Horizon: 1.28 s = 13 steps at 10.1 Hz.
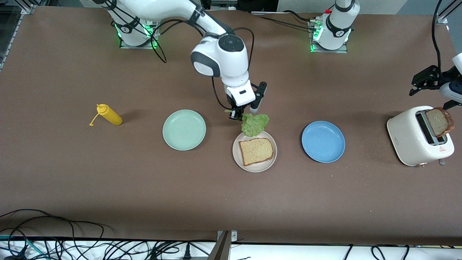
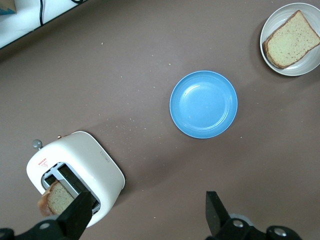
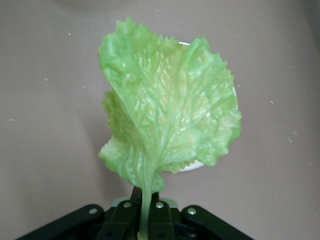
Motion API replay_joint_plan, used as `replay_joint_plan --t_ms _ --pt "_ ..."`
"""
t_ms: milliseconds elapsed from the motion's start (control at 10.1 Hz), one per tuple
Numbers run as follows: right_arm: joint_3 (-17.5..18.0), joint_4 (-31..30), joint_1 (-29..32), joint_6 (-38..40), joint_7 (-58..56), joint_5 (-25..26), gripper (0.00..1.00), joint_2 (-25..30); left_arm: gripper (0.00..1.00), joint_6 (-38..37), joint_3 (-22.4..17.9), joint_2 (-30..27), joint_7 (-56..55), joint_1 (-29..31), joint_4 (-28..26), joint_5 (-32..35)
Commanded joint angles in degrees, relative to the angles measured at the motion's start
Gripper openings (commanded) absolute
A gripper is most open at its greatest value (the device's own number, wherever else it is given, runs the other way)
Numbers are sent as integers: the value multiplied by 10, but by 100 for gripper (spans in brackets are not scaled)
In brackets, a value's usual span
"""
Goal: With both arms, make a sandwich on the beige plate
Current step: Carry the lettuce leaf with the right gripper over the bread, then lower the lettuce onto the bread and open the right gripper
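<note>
Bread slice [image 1: 256, 150] on beige plate [image 1: 271, 161]

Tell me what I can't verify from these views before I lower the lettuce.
- Right wrist view: the lettuce leaf hides nearly all of the beige plate and the bread on it.
- Front view: the right gripper, shut on the leaf stem, is partly hidden by its own wrist.
- Front view: the open left gripper is cut off by the edge.
- Left wrist view: the toaster slot depth is hidden by the slice.

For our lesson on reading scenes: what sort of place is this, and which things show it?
Probably a robotics lab set up as a mock kitchen: two arms bolted to a brown table, a toaster and plates, loose cables along the edge.
</note>
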<state>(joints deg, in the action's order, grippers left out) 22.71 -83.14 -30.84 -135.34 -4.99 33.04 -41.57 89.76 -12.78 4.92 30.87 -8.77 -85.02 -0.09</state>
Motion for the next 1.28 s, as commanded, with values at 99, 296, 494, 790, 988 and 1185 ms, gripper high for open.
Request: replay_joint_plan --t_ms 99,296,494,790,988,1185 --pt "-18 23 0 -82 -4 62 0 -66 100 -13 -1 4 15 2 15 -11" --pt "-29 26 -1 -127 -2 81 0 -86 100 -13 -1 4 15 2 15 -11" --pt "-35 59 -2 -168 0 82 0 -119 100 -13 -1 4 14 2 15 -11" --pt "-42 118 -8 -185 29 79 0 -169 100 -13 -1 4 14 2 15 -11" --pt "-50 120 -13 -194 30 81 0 -174 100 -13 -1 4 14 2 14 -11" --pt "-64 125 -14 -210 31 78 0 -183 100 -13 -1 4 14 2 14 -11"
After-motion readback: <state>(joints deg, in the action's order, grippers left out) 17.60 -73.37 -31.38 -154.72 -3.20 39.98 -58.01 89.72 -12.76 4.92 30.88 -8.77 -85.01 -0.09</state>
